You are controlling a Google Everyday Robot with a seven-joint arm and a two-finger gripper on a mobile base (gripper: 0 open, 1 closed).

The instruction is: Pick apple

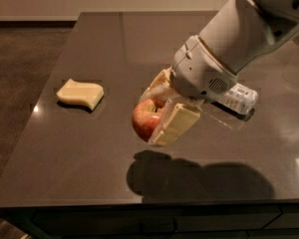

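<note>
One round red apple (143, 119), yellow patch turned upward, is pinched in the tool (153, 116) above the counter (89, 148), right of the single yellow sponge (80, 94).

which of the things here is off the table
The red apple, held in the gripper above its own shadow; the pale yellow sponge lies flat on the table.

The gripper (155, 114) is above the middle of the table (89, 153), with the apple (144, 121) between its fingers. The sponge (80, 94) lies on the table, left of them.
</note>
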